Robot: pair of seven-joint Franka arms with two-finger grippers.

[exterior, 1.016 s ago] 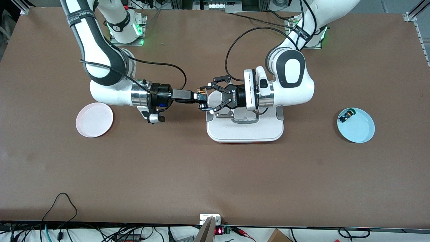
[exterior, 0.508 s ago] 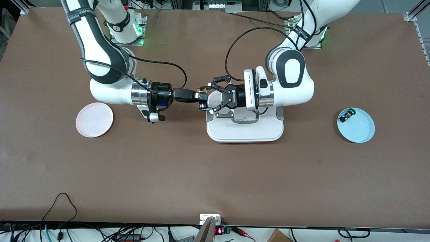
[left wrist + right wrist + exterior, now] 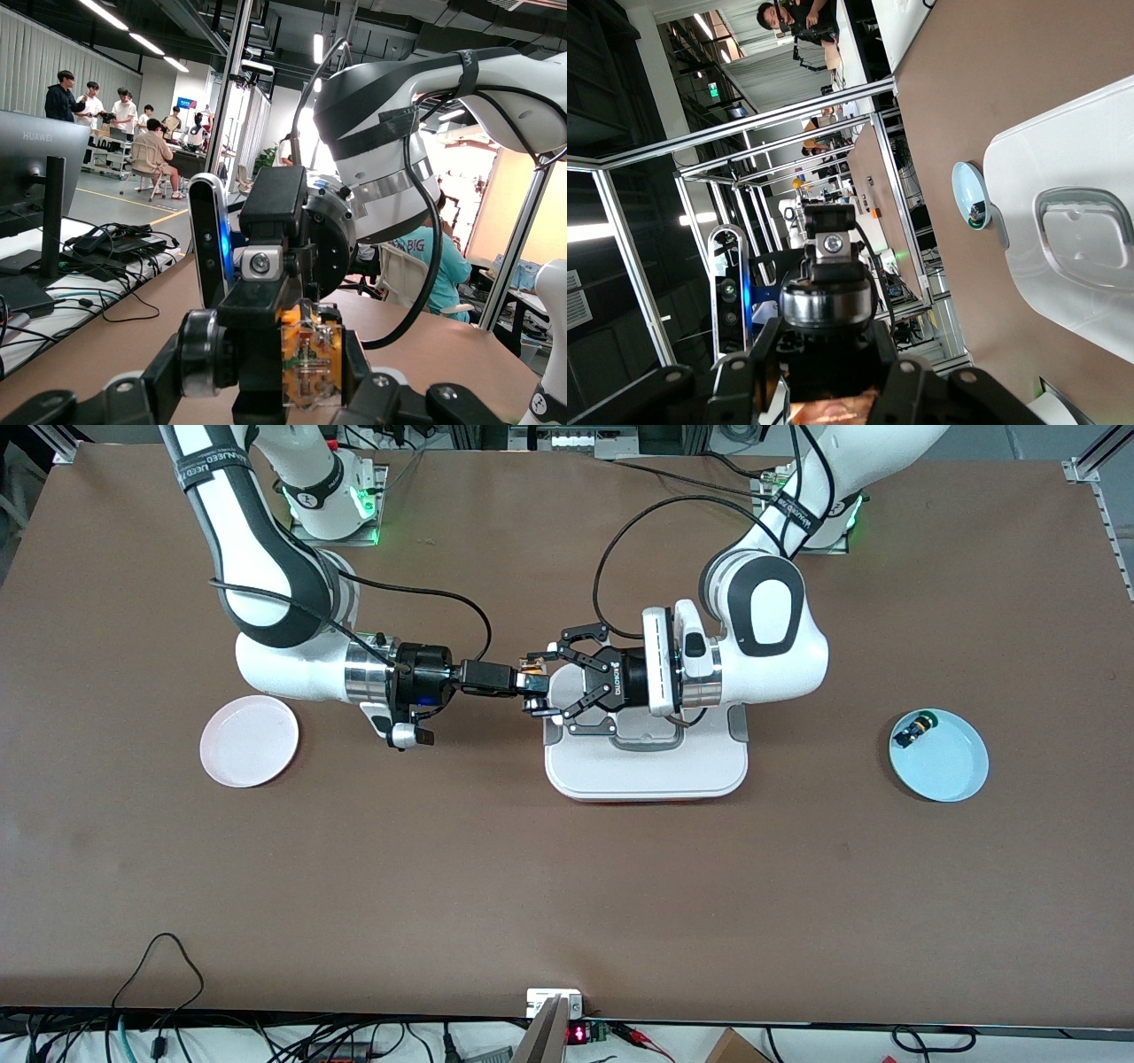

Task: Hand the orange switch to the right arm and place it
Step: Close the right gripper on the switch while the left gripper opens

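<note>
The two arms meet in mid-air over the edge of the white tray that faces the right arm's end of the table. Both are at the orange switch at once: the left gripper has its black linkage claws closed around it, and the right gripper has its slim straight fingers closing on the same part.

To my eye the handover is at its delicate point. The left claw should let go only once the right fingers are firmly seated, and it should open without twisting, then back straight away so nothing drags the part loose. After that the pink plate, near the right arm's end, looks the likely place to set it down.

In the left wrist view the switch is a small boxy piece with orange corners and a clear, tan face showing metal contacts inside.
</note>
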